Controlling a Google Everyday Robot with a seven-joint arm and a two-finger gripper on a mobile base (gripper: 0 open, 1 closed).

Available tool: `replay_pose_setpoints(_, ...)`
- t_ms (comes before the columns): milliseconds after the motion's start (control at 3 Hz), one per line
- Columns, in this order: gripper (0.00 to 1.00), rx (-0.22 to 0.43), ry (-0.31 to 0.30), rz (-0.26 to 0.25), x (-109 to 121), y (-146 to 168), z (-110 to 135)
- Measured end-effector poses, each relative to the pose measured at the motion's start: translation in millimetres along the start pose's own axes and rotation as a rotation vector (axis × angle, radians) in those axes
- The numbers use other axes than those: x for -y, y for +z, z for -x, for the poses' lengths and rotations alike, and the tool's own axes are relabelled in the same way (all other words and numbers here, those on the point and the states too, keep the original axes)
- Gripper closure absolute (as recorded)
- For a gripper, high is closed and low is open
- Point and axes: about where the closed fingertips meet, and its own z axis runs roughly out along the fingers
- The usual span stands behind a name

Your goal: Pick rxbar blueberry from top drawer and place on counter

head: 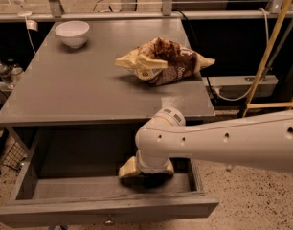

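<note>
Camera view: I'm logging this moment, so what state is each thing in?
top drawer: pulled open.
gripper: down inside the top drawer, right side.
rxbar blueberry: not clearly visible.
snack bag: lying crumpled on the counter.
bowl: upright on the counter, far left corner.

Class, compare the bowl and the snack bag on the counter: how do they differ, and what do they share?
The bowl is white; the bag is yellow and brown. The bowl is round and upright; the bag is crumpled, lying on its side. The bowl sits at the far left corner; the bag nearer the right edge. Both rest on the counter, while the tool is down in the open drawer.
</note>
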Motion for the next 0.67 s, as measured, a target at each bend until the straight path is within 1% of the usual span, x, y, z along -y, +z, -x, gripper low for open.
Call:
replay_pose_setpoints(333,0.00,-0.006,-0.003,0.002,3.2,1.3,0.7)
replay_pose_setpoints(667,0.17,-0.010,-0.012,0.002,3.7,3.7,1.2)
